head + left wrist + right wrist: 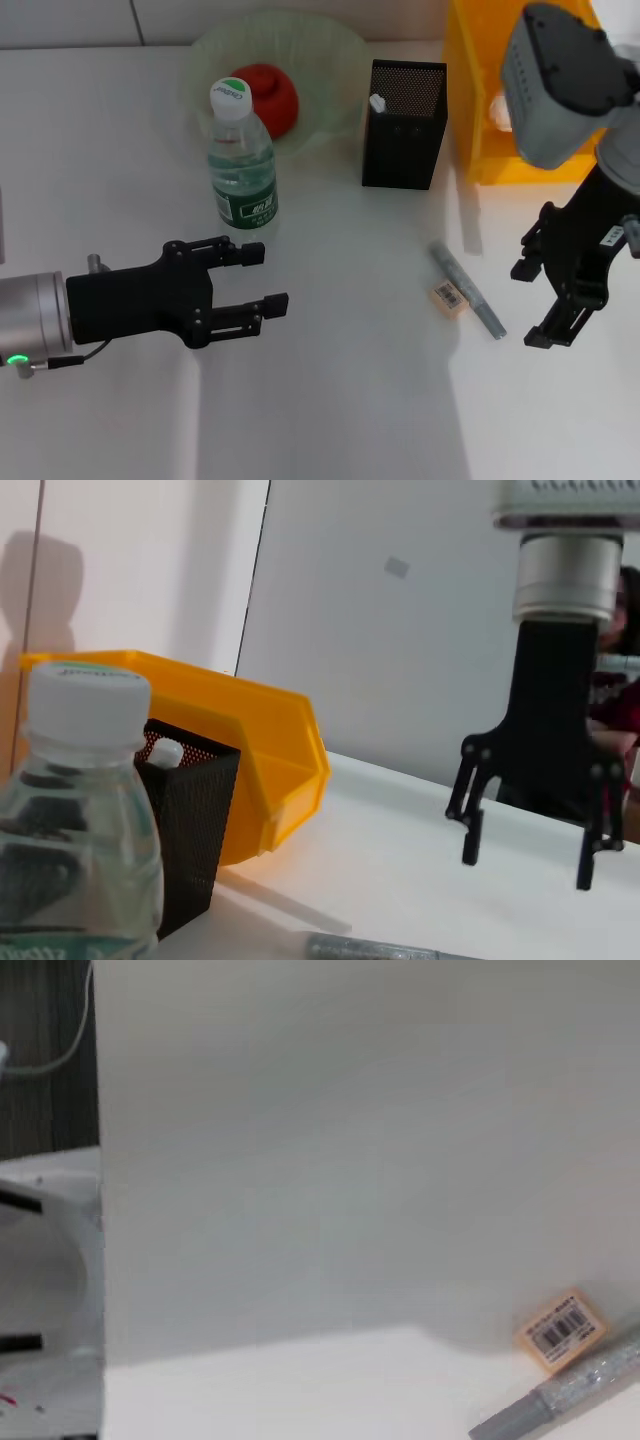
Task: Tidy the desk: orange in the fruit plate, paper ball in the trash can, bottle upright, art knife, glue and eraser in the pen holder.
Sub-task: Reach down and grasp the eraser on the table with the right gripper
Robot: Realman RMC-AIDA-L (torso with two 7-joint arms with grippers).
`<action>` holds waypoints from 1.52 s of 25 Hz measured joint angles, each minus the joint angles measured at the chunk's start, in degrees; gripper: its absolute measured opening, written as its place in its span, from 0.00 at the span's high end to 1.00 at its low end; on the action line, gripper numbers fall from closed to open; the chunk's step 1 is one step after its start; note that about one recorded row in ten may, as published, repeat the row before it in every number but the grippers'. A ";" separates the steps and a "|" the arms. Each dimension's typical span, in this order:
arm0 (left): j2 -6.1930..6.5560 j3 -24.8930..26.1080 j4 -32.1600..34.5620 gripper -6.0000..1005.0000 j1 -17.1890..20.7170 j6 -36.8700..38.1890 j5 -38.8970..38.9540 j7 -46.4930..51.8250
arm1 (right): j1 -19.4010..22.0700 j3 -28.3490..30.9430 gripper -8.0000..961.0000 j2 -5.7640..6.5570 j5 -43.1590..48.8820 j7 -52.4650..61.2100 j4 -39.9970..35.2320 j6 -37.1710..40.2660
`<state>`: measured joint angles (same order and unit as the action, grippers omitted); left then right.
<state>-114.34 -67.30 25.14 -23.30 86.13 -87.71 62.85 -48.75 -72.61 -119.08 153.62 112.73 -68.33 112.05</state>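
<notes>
Landmark = black mesh pen holder (404, 124), standing upright on the white desk (330, 400).

Bottle (240, 150) stood upright w/ white cap on, to the holder's left, just in front of the fruit plate (330, 70). The plate, pale green, sat left of the holder towards the back; a round orange-red fruit, the orange (272, 95), lay in it behind the bottle. A white-capped item, prob. the glue (377, 102), poked up inside the holder at its left corner. Yellow bin (480, 120) sat just right of the holder.

Art knife (467, 289), grey & slim, lay flat in front of the holder and a bit to its right. Eraser (450, 298), tan w/ barcode label, lay just beside the knife on its left side, about touching.

Left gripper (268, 277) hovered front-left of the holder, fingers spread, nothing between them; the bottle was just behind its tips, apart from them. Knife & eraser were well off to its right.

Right gripper (540, 300) hung front-right of the holder, fingers pointing down, spread wide & empty. Knife lay just to its left, near but not touching; eraser a bit further. Left wrist view showed the same claw (527, 845) above the desk w/ its fingers apart.

Right wrist view: eraser (561, 1330) & knife (565, 1392) side by side on the desk.
</notes>
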 joint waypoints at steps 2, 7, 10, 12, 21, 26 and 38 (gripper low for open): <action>0.00 0.20 0.00 0.29 -0.09 0.14 0.00 0.89 | -0.01 -2.48 0.17 -0.04 0.21 -2.06 1.34 -2.77; 0.03 0.32 0.08 0.29 -0.09 0.43 0.00 2.52 | 0.67 -5.36 0.18 -0.21 0.23 -8.43 2.35 -7.83; 0.02 0.33 0.09 0.29 -0.08 0.55 0.00 3.41 | 1.04 -5.48 0.18 -0.23 -0.01 -12.74 3.28 -10.94; -0.09 0.37 0.09 0.29 -0.01 0.54 0.01 3.74 | 0.98 -5.50 0.18 -0.24 -0.12 -15.32 4.49 -12.72; -0.30 1.74 0.09 0.29 0.25 0.47 0.23 4.78 | 0.69 -8.24 0.18 -0.47 -2.71 -22.14 9.74 -19.57; -0.48 2.04 0.09 0.29 0.39 0.43 0.11 4.78 | 0.59 -10.19 0.19 -0.51 -4.13 -23.43 12.00 -22.68; -0.72 3.14 0.06 0.29 0.83 0.21 0.15 4.75 | -0.32 -14.51 0.19 -0.52 -6.68 -23.90 16.22 -27.04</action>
<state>-115.05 -64.15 25.20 -22.46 86.34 -87.56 67.60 -49.07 -87.12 -119.60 146.94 88.83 -52.11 85.01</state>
